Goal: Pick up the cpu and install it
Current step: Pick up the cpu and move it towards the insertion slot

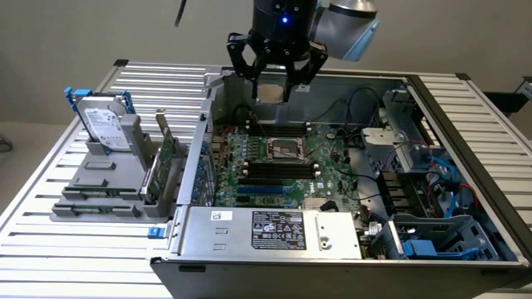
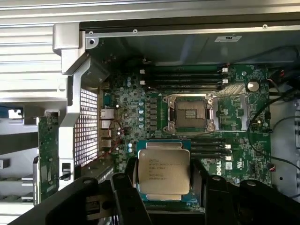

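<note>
My gripper [image 1: 273, 93] hangs above the open computer case, shut on the cpu [image 1: 272, 93], a small flat square chip held between its black fingers. In the wrist view the cpu [image 2: 164, 171] shows its silvery lid with printed text and a green edge, with a finger [image 2: 124, 190] on either side. The motherboard [image 2: 140, 108] lies below, and its metal-framed socket [image 2: 190, 114] stands open and bare, some way beyond the held chip. In the exterior view the socket [image 1: 285, 149] sits lower than the gripper, near the board's middle.
A grey rack [image 1: 112, 180] on the exterior view's left holds a hard drive [image 1: 106, 126] and a green card [image 1: 166, 149]. The case's power supply [image 1: 275, 232] lies along the near side. Cables and drive bays [image 1: 424, 187] crowd the right. Black memory slots [image 2: 187, 77] flank the socket.
</note>
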